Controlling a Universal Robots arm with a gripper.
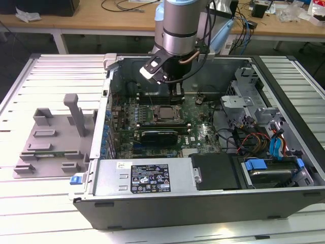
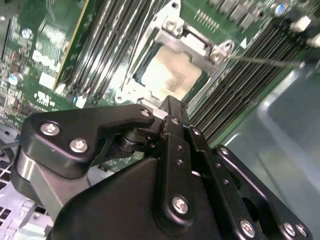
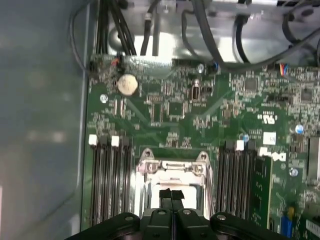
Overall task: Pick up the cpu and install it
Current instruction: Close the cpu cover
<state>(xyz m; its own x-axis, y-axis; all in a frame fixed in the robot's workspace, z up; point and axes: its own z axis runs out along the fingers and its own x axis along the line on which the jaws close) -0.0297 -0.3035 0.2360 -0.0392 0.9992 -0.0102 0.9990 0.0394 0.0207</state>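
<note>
Cpu (image 2: pixel 170 75) lies in the socket (image 2: pixel 192 42) just beneath the closed claw (image 2: pixel 172 104).

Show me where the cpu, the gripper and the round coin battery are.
cpu (image 2: pixel 170 75): second wrist view, middle of its shiny top.
gripper (image 3: pixel 171 196): first wrist view, between its fingertips.
coin battery (image 3: pixel 127 84): first wrist view, centre of its round face.

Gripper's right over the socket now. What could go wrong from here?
1. The gripper hangs over the cpu, which lies inside the socket frame. An off-centre push down might tilt the chip or harm the contacts beneath.
2. The frame rims the chip tightly, so a slight offset could make the gripper strike metal.
3. Memory slots flank the frame on both sides, so sideways drift risks a hit.
</note>
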